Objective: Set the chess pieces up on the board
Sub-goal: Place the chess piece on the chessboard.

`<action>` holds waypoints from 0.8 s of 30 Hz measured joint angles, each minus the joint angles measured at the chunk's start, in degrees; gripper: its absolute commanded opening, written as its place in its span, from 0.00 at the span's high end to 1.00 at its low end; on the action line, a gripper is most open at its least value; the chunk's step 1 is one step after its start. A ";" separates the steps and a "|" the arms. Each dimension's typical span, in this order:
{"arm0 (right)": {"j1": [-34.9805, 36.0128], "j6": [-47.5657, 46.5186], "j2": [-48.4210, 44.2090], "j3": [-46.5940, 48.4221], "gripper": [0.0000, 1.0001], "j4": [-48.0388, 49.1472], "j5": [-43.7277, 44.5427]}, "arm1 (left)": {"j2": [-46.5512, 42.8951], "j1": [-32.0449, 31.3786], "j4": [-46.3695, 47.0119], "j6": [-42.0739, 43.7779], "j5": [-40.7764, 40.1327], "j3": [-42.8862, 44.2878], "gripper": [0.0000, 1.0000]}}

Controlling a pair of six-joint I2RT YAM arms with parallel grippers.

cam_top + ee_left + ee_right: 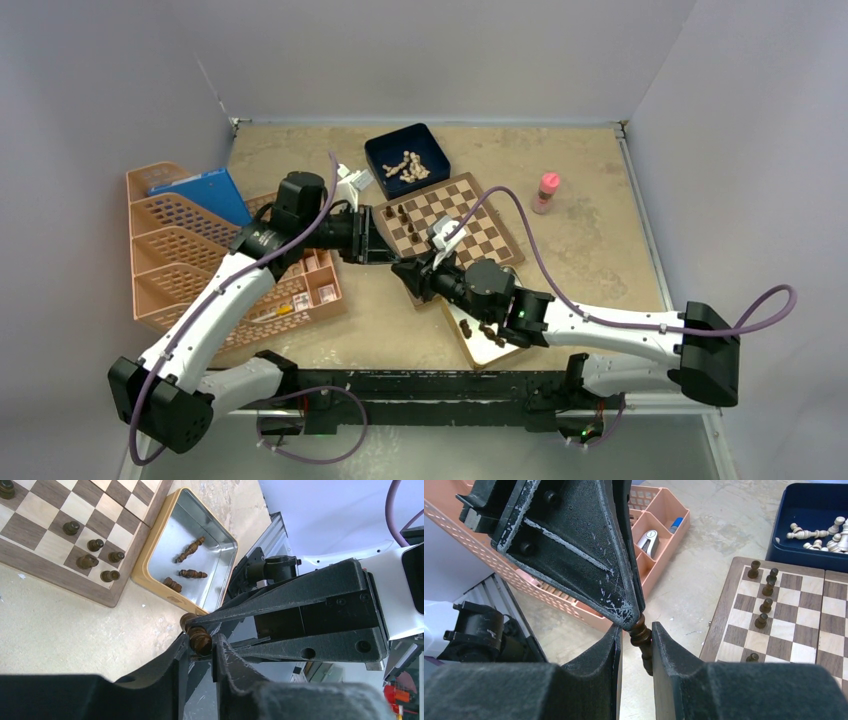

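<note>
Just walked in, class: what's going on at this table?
Both arms meet beside the chessboard. The left pincer and the right pincer each grip the same dark chessman, apparently a handover. Six dark chessmen stand on the chessboard; others lie in the silver tin.

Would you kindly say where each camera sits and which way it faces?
Top external: above, behind the bases, looking down on the table; both arms show.
Left wrist: behind the left tool, facing board and silver tin; own fingers show.
Right wrist: behind the right tool, facing board and peach basket; own fingers show.
Shared: both wrist views show one dark chess piece between both tools.
</note>
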 measured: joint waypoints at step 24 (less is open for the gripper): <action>0.35 6.49 -9.49 -3.45 0.01 -4.26 3.74 | 2.62 -0.09 -5.38 5.20 -13.90 3.91 1.00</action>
